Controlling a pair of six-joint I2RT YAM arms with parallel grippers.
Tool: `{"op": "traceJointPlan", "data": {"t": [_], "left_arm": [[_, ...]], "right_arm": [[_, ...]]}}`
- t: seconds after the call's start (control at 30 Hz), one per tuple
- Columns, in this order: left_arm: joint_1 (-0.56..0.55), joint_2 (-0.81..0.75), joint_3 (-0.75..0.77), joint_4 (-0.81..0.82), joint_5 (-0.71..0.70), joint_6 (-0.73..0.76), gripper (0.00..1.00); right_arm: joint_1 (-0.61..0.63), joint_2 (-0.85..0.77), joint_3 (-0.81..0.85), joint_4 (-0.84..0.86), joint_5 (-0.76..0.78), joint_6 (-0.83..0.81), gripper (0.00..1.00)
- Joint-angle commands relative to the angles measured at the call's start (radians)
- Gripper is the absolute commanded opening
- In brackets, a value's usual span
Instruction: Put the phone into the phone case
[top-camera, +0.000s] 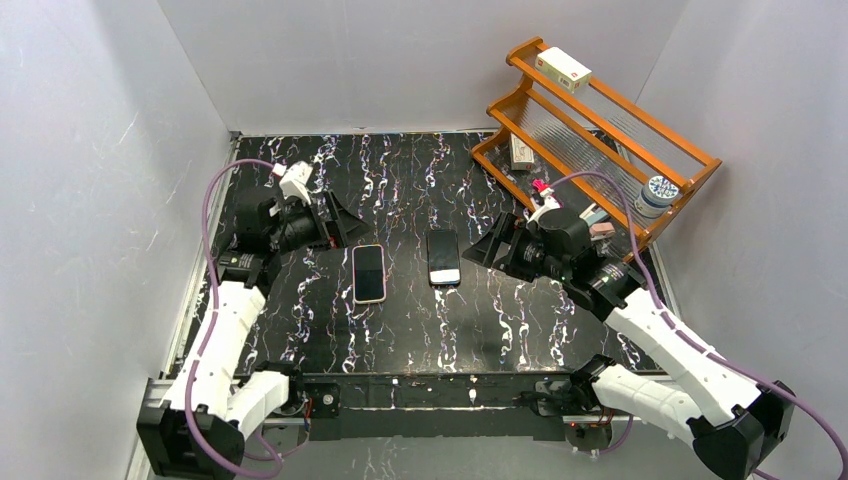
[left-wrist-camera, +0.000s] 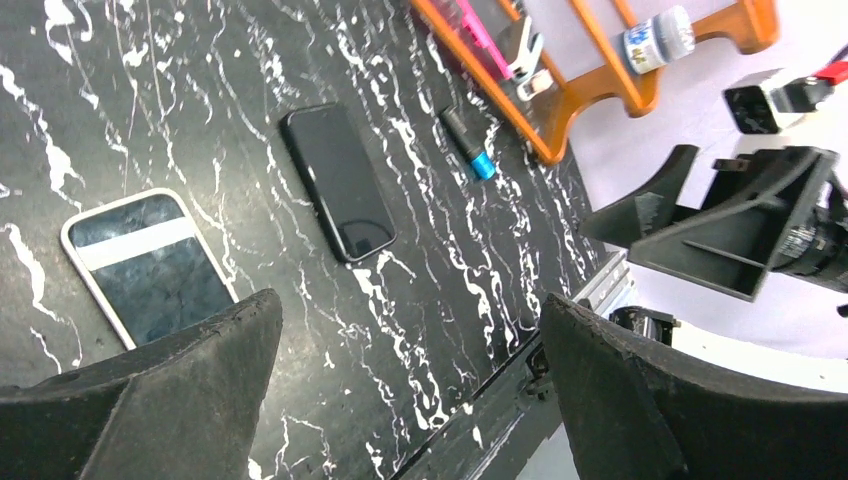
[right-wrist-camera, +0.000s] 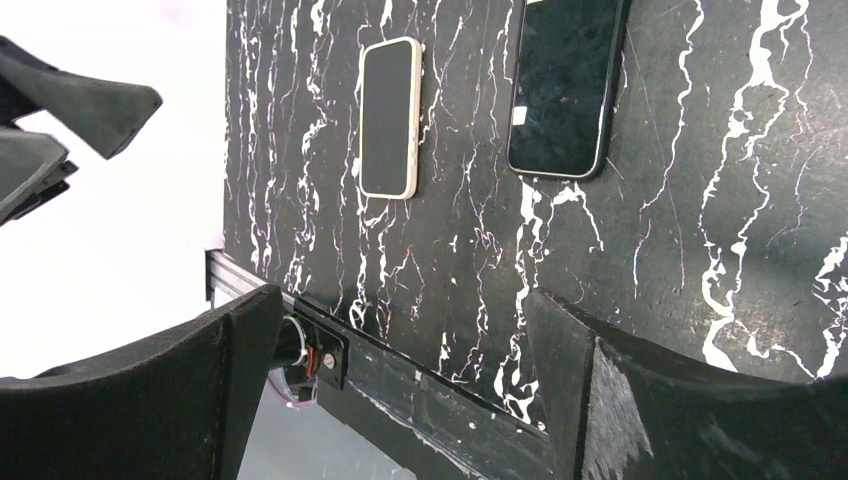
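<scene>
The dark phone (top-camera: 443, 257) lies flat in the middle of the tabletop (top-camera: 420, 335). It sits just beside the pale-rimmed phone case (top-camera: 368, 272) and does not touch it. The left jaws and right jaws both stand wide and empty, one on either side of the pair. I judge the phone stiff, slick and thin against the surface, so I would pinch it across its long edges. The case's face looks glossy, and I cannot tell whether it already holds something.
</scene>
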Motion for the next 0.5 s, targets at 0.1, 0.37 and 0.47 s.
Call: {"op": "traceJointPlan", "data": {"t": [0.1, 0.37, 0.47], "left_arm": [[-0.006, -0.085, -0.012, 0.055, 0.029, -0.052, 0.98], [-0.012, -0.123, -0.024, 0.064, 0.02, -0.065, 0.98], [-0.012, -0.135, -0.025, 0.063, 0.011, -0.079, 0.98]], "right_arm": [[-0.004, -0.026, 0.111, -0.038, 0.059, -0.024, 0.99], [-0.003, -0.026, 0.172, -0.068, 0.095, -0.039, 0.99], [-0.004, -0.023, 0.163, -0.062, 0.088, -0.022, 0.99]]}}
